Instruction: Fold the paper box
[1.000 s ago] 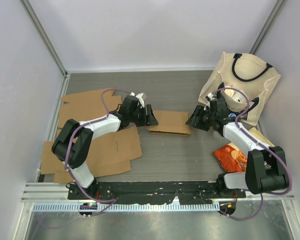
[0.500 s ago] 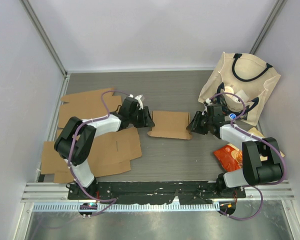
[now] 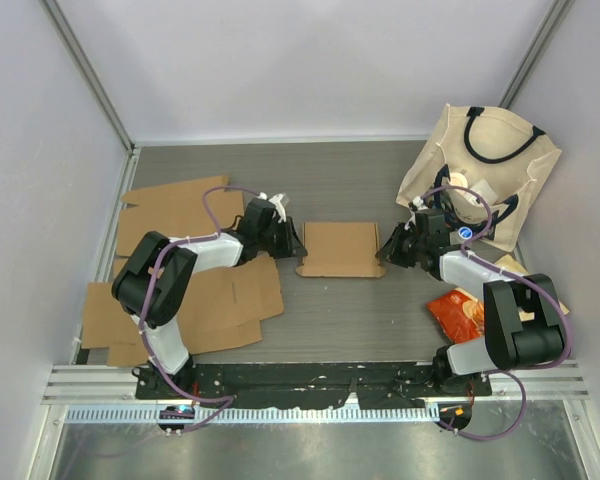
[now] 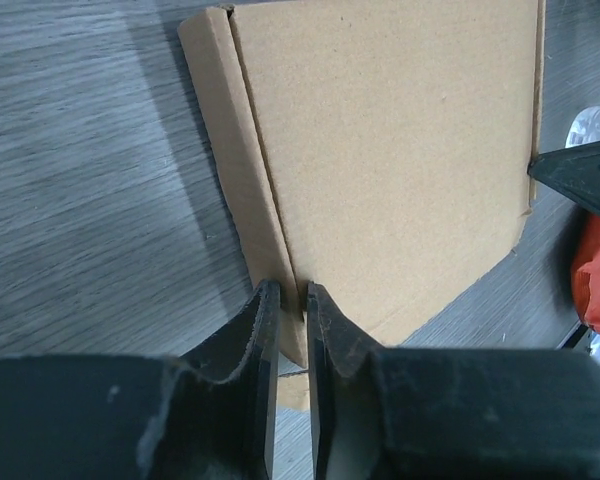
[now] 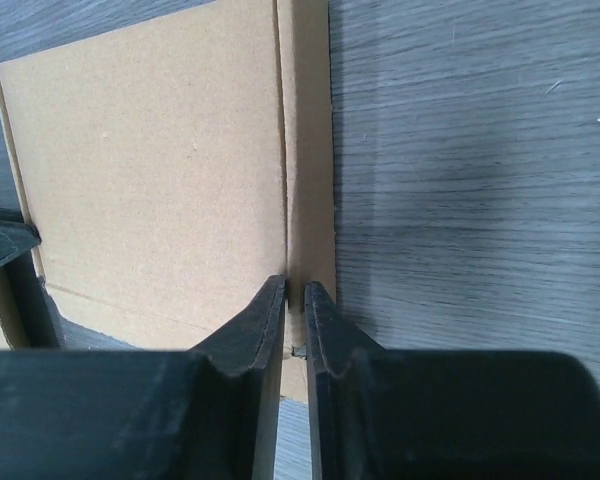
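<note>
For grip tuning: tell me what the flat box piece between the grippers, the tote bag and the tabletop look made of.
Box piece: brown cardboard, matte, fibrous face with fold creases.
Tote bag: cream cloth, seemingly canvas; it slumps softly, dark handles.
Tabletop: grey wood-grain streaks, matte, perhaps laminate rather than real wood.

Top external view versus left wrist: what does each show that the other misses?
Only top external: the tote bag, the flat cardboard sheets and both whole arms. Only left wrist: the left claw pinching the narrow side flap of the paper box beside its crease. Both: the paper box, the orange packet and the right claw at its far edge.
</note>
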`<control>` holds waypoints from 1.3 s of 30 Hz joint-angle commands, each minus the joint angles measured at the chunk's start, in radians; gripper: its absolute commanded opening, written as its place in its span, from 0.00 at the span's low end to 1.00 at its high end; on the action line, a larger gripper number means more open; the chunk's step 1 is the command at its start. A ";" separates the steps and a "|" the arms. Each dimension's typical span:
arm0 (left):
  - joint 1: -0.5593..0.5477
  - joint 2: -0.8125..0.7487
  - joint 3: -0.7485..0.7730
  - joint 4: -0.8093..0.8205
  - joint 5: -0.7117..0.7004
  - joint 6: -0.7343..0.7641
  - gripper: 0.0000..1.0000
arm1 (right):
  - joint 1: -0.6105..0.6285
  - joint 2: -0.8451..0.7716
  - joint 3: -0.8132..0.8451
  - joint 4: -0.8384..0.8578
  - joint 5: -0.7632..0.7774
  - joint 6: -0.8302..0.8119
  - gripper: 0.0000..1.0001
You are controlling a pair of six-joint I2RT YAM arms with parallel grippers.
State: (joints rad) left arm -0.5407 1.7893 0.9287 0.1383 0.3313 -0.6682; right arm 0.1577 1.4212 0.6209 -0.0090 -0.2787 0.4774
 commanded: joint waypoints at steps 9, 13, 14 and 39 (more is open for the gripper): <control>0.015 -0.047 -0.010 0.020 0.003 -0.014 0.53 | -0.001 0.010 0.019 0.032 -0.011 0.049 0.35; 0.034 -0.033 -0.011 0.033 0.023 -0.034 0.57 | 0.000 0.057 0.030 0.058 -0.010 0.049 0.35; 0.041 -0.025 -0.013 0.046 0.028 -0.042 0.57 | 0.000 0.065 0.028 0.064 -0.010 0.050 0.34; 0.073 0.097 -0.030 0.405 0.268 -0.347 0.67 | -0.070 0.068 -0.049 0.087 -0.025 0.067 0.04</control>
State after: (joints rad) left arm -0.4660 1.8576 0.8906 0.3908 0.5148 -0.9203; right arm 0.1005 1.4704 0.5945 0.1268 -0.3210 0.5396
